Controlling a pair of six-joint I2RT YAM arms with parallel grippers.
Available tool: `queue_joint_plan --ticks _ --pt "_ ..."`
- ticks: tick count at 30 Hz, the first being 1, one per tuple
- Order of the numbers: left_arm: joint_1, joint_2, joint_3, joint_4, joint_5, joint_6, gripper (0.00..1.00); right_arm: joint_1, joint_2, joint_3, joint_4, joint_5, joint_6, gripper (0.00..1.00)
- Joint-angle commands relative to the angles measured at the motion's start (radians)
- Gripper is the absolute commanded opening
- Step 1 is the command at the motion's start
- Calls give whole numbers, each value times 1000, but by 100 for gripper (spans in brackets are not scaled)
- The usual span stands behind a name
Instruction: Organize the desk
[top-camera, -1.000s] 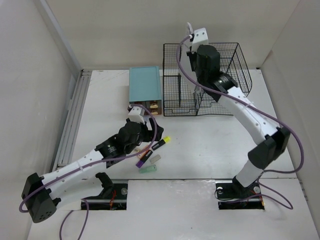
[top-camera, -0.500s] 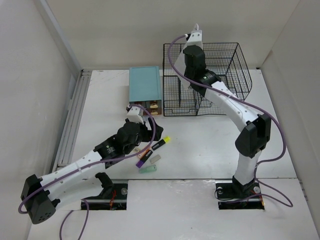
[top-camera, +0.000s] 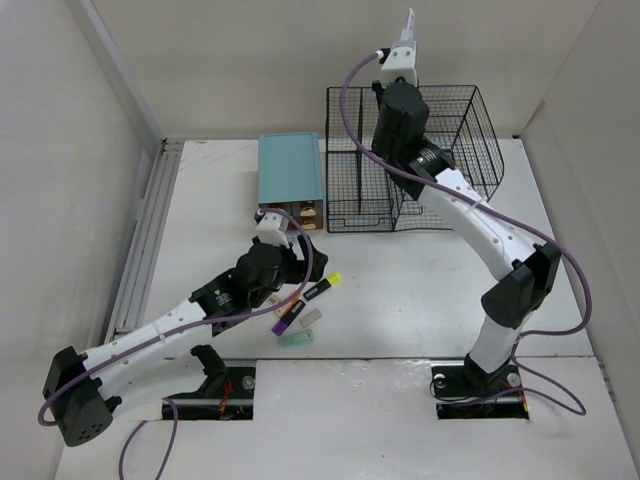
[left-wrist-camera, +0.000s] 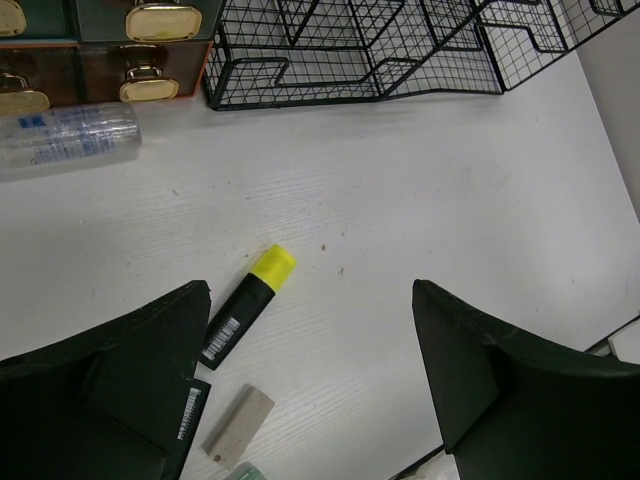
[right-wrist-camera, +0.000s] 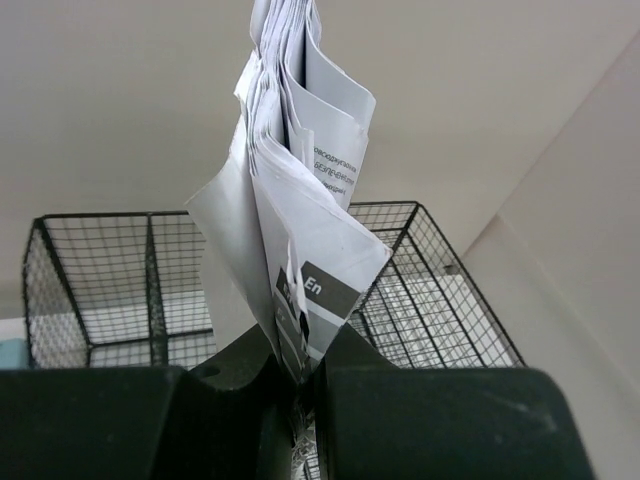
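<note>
Above rack (right-wrist-camera: 90, 270), right jaws pinch folded paper (right-wrist-camera: 300, 220) upright. Over bench (left-wrist-camera: 430, 200), left jaws spread wide; highlighter (left-wrist-camera: 248, 305) lies below, near one finger.

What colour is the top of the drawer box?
The drawer box top is teal, clearest in the top external view.

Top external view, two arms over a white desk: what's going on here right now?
The right gripper is shut on a folded paper leaflet, holding it upright over the black wire rack at the back of the desk. The left gripper is open and empty, hovering low over a yellow-capped highlighter lying among other small items. A teal-topped drawer box stands left of the rack.
</note>
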Motion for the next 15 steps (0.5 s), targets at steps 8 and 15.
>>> queue_joint_plan --ticks 8,15 --pt "1 -45 -11 36 -6 7 80 -16 121 28 149 46 -51 0" --pt "1 -55 -20 36 -15 -2 80 -16 194 48 159 28 -22 0"
